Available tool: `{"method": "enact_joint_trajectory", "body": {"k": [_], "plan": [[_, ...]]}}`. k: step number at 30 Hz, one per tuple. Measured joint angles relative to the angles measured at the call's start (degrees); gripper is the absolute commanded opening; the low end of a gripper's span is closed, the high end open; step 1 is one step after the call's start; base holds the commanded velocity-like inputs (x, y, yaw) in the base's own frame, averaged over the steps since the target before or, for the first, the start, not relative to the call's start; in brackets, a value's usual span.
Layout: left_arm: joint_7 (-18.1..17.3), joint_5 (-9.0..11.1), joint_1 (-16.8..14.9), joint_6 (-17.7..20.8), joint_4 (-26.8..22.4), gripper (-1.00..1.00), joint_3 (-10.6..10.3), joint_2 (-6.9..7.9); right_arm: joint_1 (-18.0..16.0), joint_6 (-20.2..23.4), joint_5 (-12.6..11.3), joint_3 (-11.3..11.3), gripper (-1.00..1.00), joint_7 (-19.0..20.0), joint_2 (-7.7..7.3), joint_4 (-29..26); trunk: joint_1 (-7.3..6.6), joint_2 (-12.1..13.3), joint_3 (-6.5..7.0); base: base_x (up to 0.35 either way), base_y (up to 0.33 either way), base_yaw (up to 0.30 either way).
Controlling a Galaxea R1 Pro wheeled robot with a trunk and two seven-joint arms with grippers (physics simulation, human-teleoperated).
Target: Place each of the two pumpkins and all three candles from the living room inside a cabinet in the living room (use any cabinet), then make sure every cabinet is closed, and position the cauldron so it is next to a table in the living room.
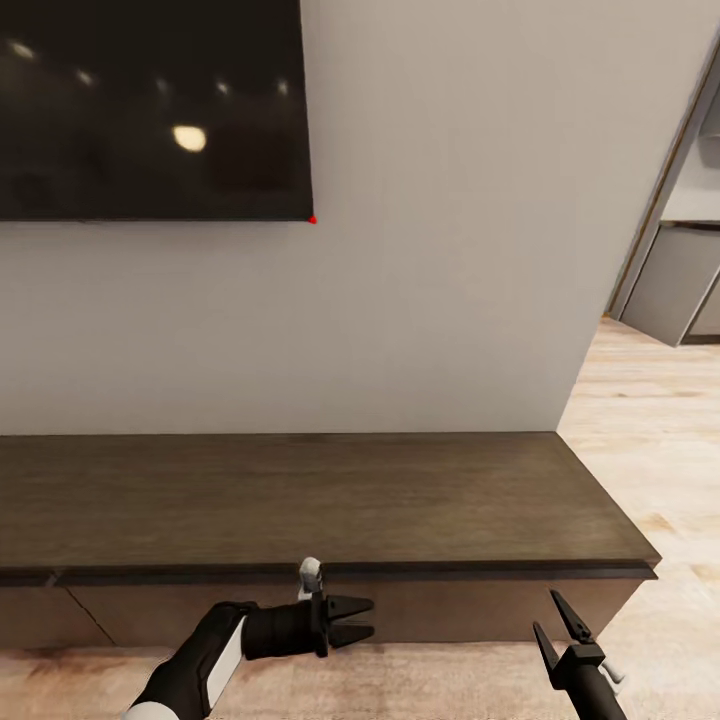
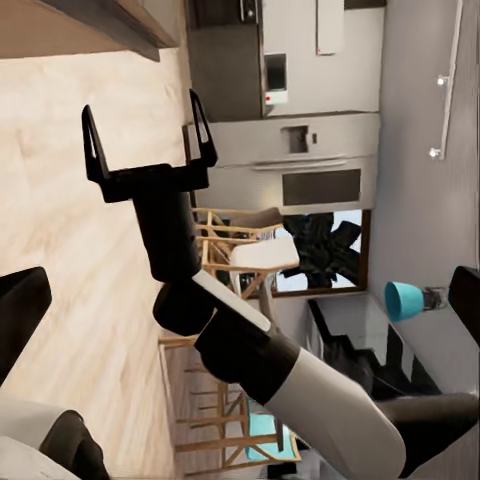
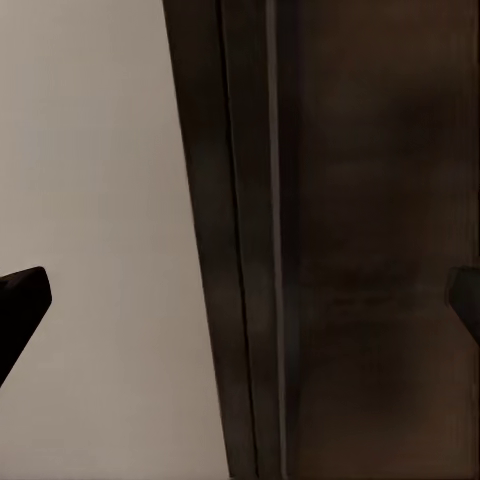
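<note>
Left tool [image 1: 372, 620] apart, levelled sideways before cabinet [image 1: 300, 500]; right tool [image 1: 565, 628] apart (pointing up).

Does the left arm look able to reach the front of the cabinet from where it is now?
Probably yes. The left gripper hangs open just in front of the cabinet, below its top edge, and nothing stands between them.

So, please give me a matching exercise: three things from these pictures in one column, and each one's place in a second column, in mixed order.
Things:
1. cabinet
2. dark screen
3. right gripper

Places:
A. on the wall, upper left in the head view
B. low at the right, fingers apart, before the cabinet's right end
C. along the foot of the wall

Pairs: 1-C, 2-A, 3-B
</note>
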Motion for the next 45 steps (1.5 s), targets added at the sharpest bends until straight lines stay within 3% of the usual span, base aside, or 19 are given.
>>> {"method": "enact_joint_trajectory", "body": {"k": [4,15,21,38,45], "plan": [[0.1,0.0,0.0,1.0,0.3,1.0,-0.1,-0.46,0.0,0.0,-0.1,0.0,1.0,0.3,0.0,0.0,0.1,-0.1,-0.89,0.0,0.0,0.0],[0.2,-0.1,0.5,0.5,0.7,1.0,-2.2,-0.33,0.0,-1.1,0.2,0.2,1.0,0.4,0.09,-0.1,0.1,-0.1,-0.89,0.0,0.0,0.0],[0.2,-0.1,0.5,0.3,2.4,1.0,-2.4,-0.3,0.0,-2.4,0.3,0.4,1.0,0.3,-0.17,-0.2,0.26,-0.1,-2.22,0.0,0.0,0.0],[0.6,-0.3,0.4,0.2,2.6,1.0,-2.5,-0.47,0.0,-2.1,0.3,0.6,1.0,3.5,-0.35,-0.3,0.25,-0.1,-2.22,0.0,0.0,0.0],[0.7,-0.4,0.4,0.2,2.6,1.0,-2.5,-0.31,0.0,-2.1,0.3,0.6,1.0,3.8,-0.35,-0.3,0.44,-0.2,-3.77,0.0,0.0,0.0]]}}
